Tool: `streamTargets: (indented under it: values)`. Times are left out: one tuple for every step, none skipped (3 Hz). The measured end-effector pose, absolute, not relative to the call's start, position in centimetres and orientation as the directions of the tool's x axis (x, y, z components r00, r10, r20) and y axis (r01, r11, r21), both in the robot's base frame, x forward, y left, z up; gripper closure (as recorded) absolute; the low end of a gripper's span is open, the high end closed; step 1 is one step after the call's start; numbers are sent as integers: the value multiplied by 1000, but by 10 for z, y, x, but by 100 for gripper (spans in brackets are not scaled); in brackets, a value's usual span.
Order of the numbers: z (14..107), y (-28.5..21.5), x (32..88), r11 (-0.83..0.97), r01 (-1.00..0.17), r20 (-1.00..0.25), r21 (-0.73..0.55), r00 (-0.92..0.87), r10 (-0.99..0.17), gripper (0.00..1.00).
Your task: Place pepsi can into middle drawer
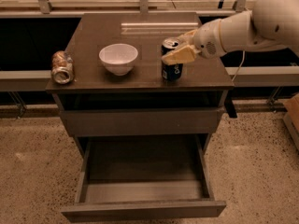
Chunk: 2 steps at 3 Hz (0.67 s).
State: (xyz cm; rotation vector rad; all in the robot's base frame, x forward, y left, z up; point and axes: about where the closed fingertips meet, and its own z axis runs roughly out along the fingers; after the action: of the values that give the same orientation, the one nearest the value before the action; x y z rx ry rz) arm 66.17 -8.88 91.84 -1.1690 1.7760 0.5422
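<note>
The gripper (174, 48) sat at the upper half of the pepsi can (172, 71), reaching in from the right on the end of the white arm (243, 28). Its jaws had closed on the can. The can was upright at the right part of the cabinet top (140, 29), near the front edge, just right of the white bowl (118, 58) and well apart from the dented tan can (62, 67) lying on its side at the left edge. Below, the middle drawer (142, 209) was pulled out with its grey floor bare, under the closed front panel (140, 121).

The step in hand appeared to be securing the grasp, with the can just starting to lift. To do it well, the gripper likely needed to seat squarely on the can's body below the lid, since a hold too near the rim could let a slim can tip or slip. The lift should probably go straight up first, to avoid dragging the can toward the bowl or over the front edge. The carry would then have to come forward past the cabinet top and down past the closed panel, so the can was best kept upright and lowered onto the drawer floor, away from the thin side walls, before release.
</note>
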Motion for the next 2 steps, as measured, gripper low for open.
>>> streamTargets:
  values:
    - [962, -72, 597, 330, -934, -842, -136, -67, -535, 100]
    - [982, -90, 486, 255, -956, -777, -147, -48, -628, 100]
